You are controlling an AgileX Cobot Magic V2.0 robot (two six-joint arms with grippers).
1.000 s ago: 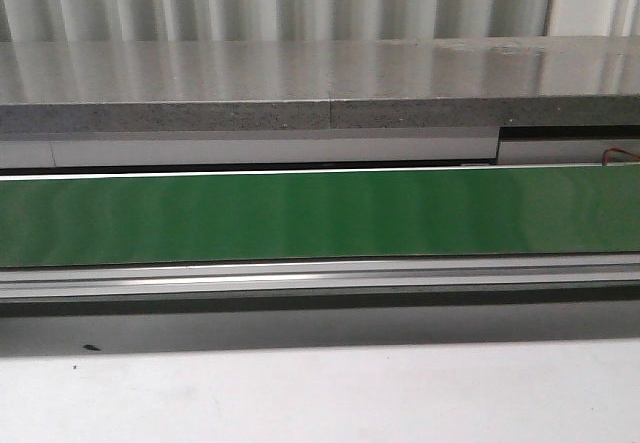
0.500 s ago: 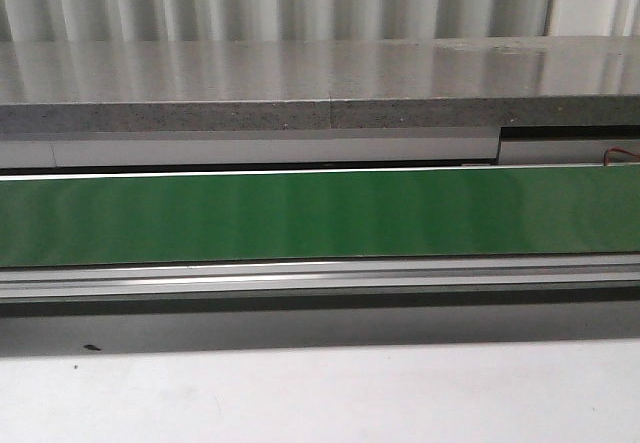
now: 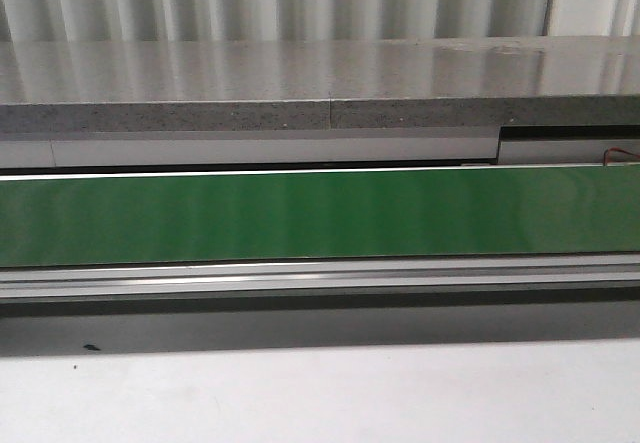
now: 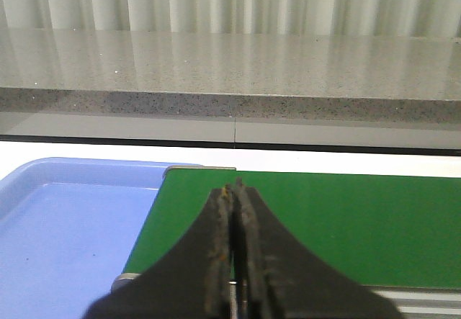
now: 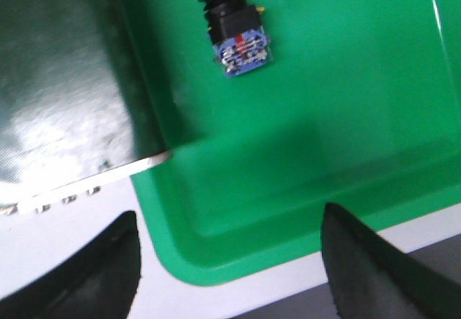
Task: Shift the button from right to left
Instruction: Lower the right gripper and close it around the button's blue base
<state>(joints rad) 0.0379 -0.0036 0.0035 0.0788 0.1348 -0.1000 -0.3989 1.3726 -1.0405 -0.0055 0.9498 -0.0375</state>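
The button shows only in the right wrist view. It lies on its side in a green tray, blue body towards the camera, dark collar behind it, the orange-yellow cap cut off by the frame edge. My right gripper is open and empty, hovering over the tray's corner, apart from the button. My left gripper is shut and empty over the green conveyor belt, next to a blue tray. Neither gripper shows in the front view.
The front view shows the green belt with its metal rail, a grey stone ledge behind it and the white table in front. A dark green belt end with a metal edge borders the green tray.
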